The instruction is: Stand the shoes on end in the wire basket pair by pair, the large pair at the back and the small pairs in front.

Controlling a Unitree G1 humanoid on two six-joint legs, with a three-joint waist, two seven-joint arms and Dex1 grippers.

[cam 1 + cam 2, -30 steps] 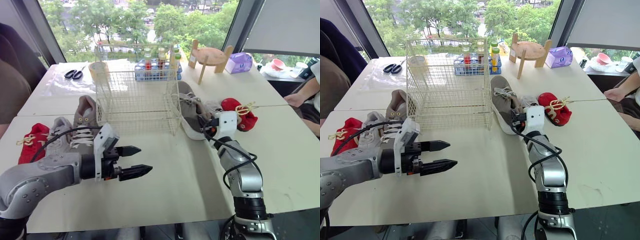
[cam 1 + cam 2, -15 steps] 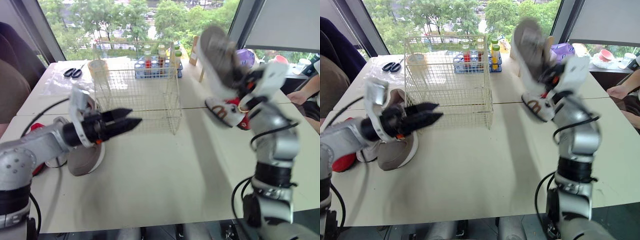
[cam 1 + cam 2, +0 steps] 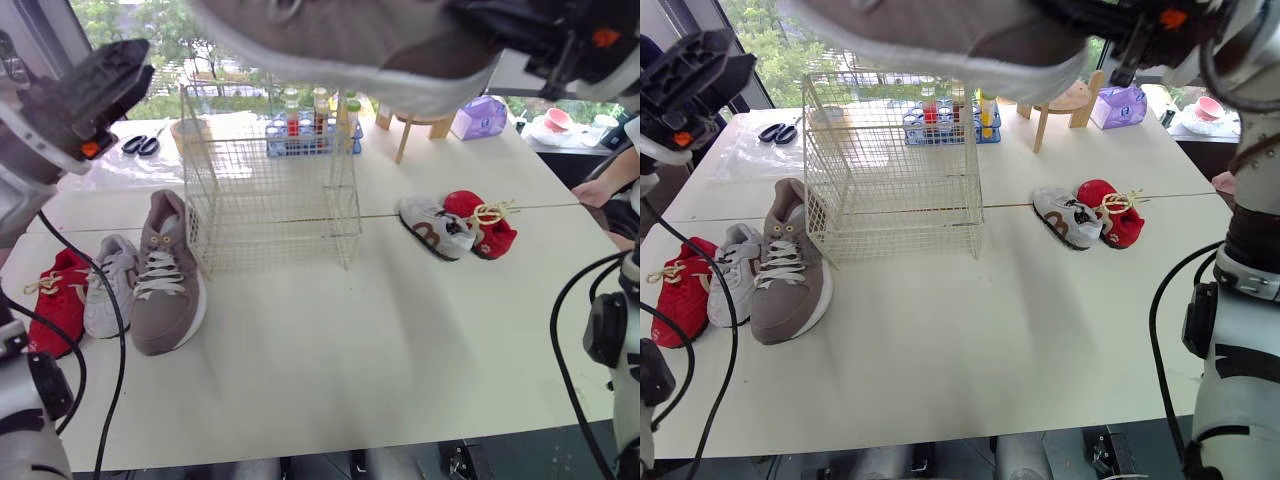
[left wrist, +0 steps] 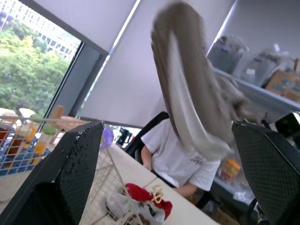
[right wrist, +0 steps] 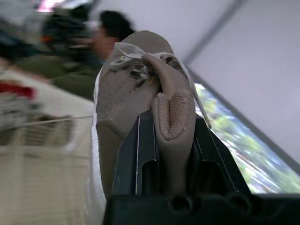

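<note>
My right gripper (image 5: 171, 122) is shut on the heel of a large grey-brown shoe (image 3: 340, 50). It holds the shoe high in the air, lying sideways above the wire basket (image 3: 270, 200), which stands empty on the white table (image 3: 380, 350). My left gripper (image 3: 100, 85) is raised at the upper left, open, its fingers (image 4: 70, 168) wide apart and holding nothing. The other large shoe (image 3: 165, 275) lies left of the basket beside a small grey shoe (image 3: 105, 285) and a small red shoe (image 3: 55, 300). Another small grey shoe (image 3: 430, 225) and red shoe (image 3: 485, 225) lie to the right.
Behind the basket stand a blue rack of bottles (image 3: 310, 130), a tape roll (image 3: 190, 130), scissors (image 3: 150, 145), a wooden stand (image 3: 425, 125) and a purple tissue box (image 3: 483, 117). A person's arm (image 3: 605, 190) rests at the table's right edge.
My right gripper has swung the large shoe up and leftward until it hangs over the basket. My left gripper has risen from table height to the upper left.
</note>
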